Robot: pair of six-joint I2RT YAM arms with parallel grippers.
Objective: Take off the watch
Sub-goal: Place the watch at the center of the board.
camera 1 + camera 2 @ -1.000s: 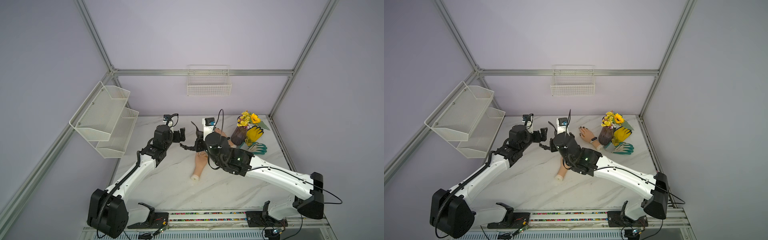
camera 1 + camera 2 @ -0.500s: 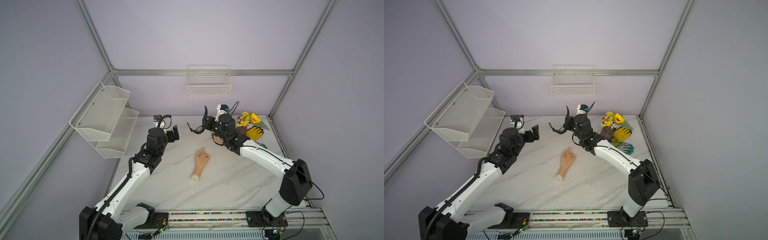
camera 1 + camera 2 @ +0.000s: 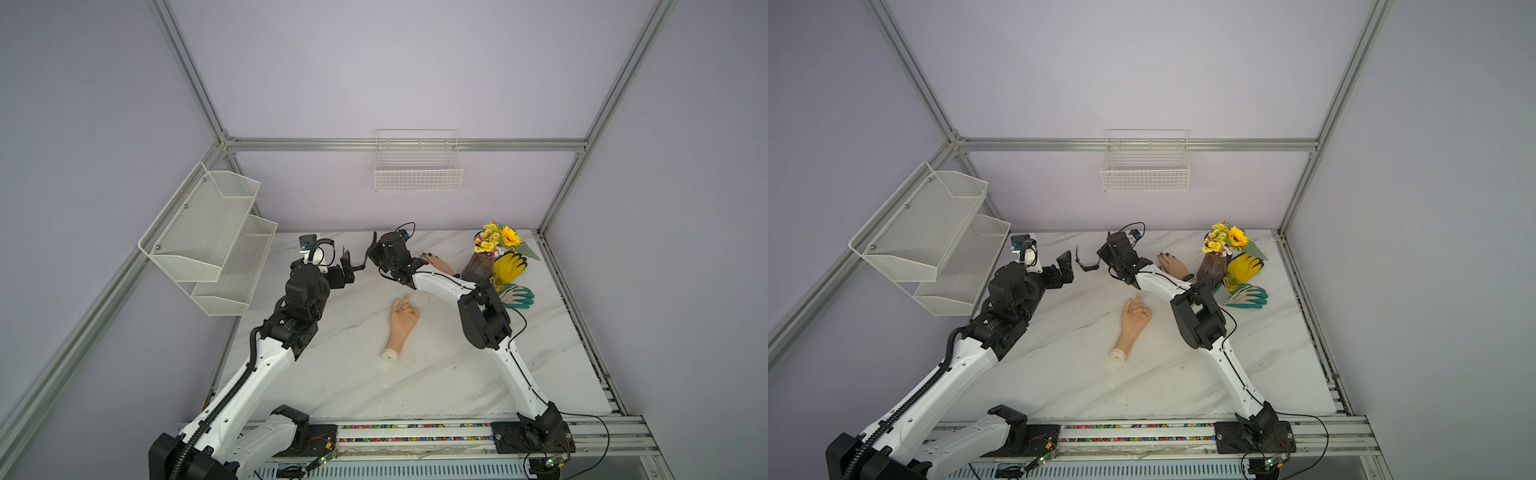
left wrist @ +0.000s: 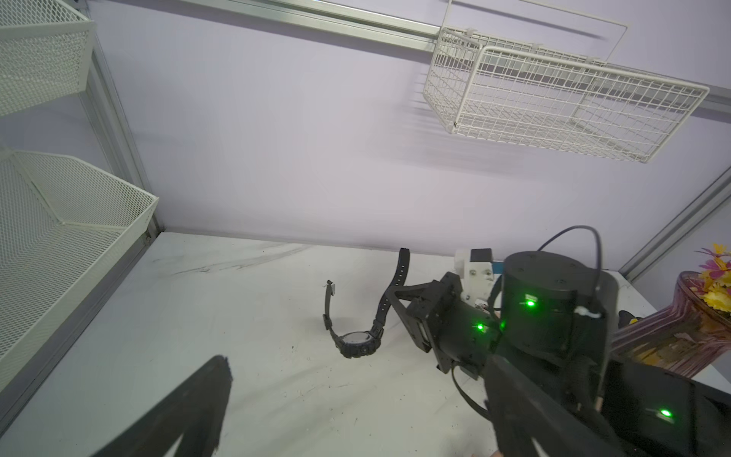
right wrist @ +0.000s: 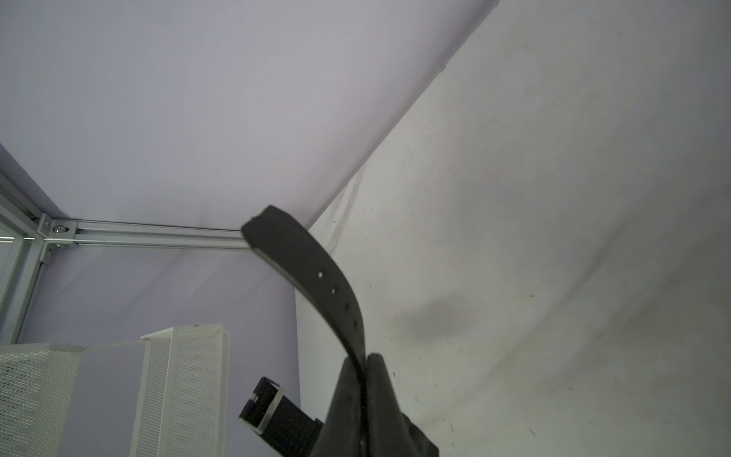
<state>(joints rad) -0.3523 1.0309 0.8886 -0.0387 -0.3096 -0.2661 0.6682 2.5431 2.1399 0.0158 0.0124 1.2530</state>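
Note:
The black watch [image 4: 358,342] hangs unbuckled, both strap ends curling upward and its face low over the marble table [image 3: 349,374] near the back left. My right gripper [image 5: 366,358] is shut on one strap, which shows in the right wrist view with the buckle [image 5: 263,407] beside it. In both top views the watch [image 3: 1087,266] dangles off the right gripper [image 3: 1099,259], away from the bare mannequin hand [image 3: 401,320] lying mid-table. My left gripper [image 4: 356,415] stands open just left of the watch, with nothing between its fingers [image 4: 190,407].
A second mannequin hand [image 3: 1173,266] with dark nails and a dark wrist band lies at the back. A vase of flowers [image 3: 482,266], yellow gloves [image 3: 509,266] and green gloves [image 3: 517,295] sit back right. White mesh shelves [image 3: 216,241] hang left, a wire basket [image 3: 417,166] on the back wall.
My right gripper has carried the watch from over the mid-table mannequin hand to the back, then left and lower. The left gripper has stayed open near the back left.

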